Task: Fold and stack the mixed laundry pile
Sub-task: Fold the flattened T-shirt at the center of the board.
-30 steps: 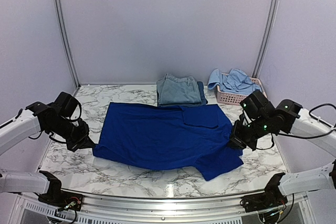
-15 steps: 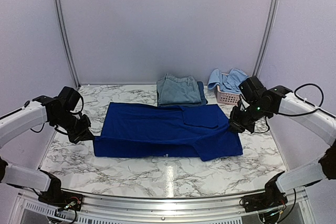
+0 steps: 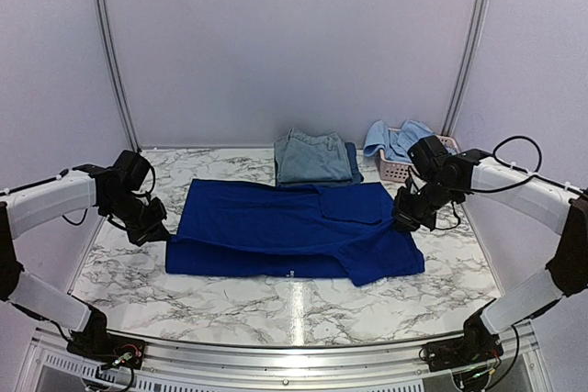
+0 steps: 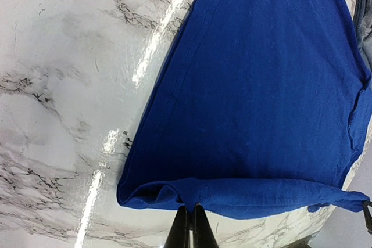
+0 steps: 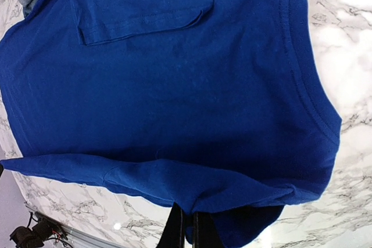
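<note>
A royal-blue T-shirt (image 3: 294,227) lies spread across the middle of the marble table, its near part doubled back over itself. My left gripper (image 3: 162,235) is shut on the shirt's left edge; in the left wrist view the pinched blue fabric (image 4: 192,198) bunches just above my left gripper (image 4: 190,218). My right gripper (image 3: 401,223) is shut on the shirt's right edge, where a sleeve (image 3: 390,266) hangs toward the front. In the right wrist view the lifted fold (image 5: 174,181) sits over my right gripper (image 5: 187,222). Folded faded denim (image 3: 310,157) rests behind the shirt.
A pink lattice basket (image 3: 401,169) at the back right holds light-blue garments (image 3: 397,140). A navy piece (image 3: 353,162) peeks from under the denim. Grey walls close in the back and sides; the metal rail (image 3: 294,348) runs along the table's front.
Both grippers have carried the shirt's near edge away from the front rail toward the back, folding the near part over the rest. The shirt now looks narrower front to back.
</note>
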`<act>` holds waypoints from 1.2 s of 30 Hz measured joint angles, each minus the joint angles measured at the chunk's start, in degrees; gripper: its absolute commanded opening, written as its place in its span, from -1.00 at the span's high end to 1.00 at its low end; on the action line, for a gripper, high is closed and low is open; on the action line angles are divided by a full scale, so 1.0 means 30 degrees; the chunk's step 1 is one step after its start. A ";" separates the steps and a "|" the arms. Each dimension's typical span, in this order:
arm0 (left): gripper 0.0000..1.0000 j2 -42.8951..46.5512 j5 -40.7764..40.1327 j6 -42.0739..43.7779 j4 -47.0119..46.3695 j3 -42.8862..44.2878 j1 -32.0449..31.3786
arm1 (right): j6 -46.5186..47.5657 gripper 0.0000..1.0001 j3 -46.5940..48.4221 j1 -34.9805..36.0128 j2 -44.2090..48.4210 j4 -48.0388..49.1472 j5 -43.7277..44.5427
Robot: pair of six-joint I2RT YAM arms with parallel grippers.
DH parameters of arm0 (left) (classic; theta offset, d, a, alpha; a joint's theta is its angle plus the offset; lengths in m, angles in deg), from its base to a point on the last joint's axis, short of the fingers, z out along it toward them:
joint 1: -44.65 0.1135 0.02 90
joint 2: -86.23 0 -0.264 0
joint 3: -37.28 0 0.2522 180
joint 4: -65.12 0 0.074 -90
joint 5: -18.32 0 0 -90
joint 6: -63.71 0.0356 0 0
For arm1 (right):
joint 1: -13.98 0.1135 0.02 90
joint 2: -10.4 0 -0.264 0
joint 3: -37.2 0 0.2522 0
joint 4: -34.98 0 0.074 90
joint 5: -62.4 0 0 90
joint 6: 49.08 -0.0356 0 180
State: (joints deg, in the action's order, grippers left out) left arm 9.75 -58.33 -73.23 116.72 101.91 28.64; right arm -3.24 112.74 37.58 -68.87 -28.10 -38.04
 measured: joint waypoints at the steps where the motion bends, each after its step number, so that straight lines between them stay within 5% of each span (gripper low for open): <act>1: 1.00 -0.0175 -0.0036 0.0036 -0.0051 0.0058 0.0029 | 0.0095 1.00 0.0109 -0.0015 -0.0262 0.0087 0.0000; 8: 1.00 -0.2259 -0.0306 0.0758 -0.0845 0.1290 0.0168 | 0.0765 0.99 0.0386 -0.0401 -0.1763 0.0962 0.0000; 9: 1.00 -0.2528 -0.0313 0.0816 -0.0991 0.1413 0.0175 | 0.0852 0.85 0.0401 -0.0466 -0.2011 0.1086 0.0007; 14: 0.06 -0.3650 -0.0357 0.1333 -0.1508 0.1923 0.0313 | 0.1654 0.01 0.1042 -0.0736 -0.3286 0.1282 -0.0226; 17: -0.08 -0.3504 -0.0430 0.1719 -0.1566 0.1931 0.0918 | 0.2477 -0.25 0.1392 -0.1333 -0.3053 0.1217 -0.0364; 26: -0.08 0.0459 0.0707 0.2222 -0.1661 -0.1741 0.2084 | 0.4597 -0.20 -0.2783 -0.3585 0.3417 0.0940 -0.1013; 36: -0.10 0.1938 0.1566 0.2499 -0.1144 -0.5100 0.2055 | 0.5661 -0.10 -0.5734 -0.3585 0.2229 0.1217 -0.0648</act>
State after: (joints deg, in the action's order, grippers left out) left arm 15.56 -53.63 -65.73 113.29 86.61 34.80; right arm 13.74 95.54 26.82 -62.18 -24.45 -39.98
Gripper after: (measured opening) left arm 0.548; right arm 0.559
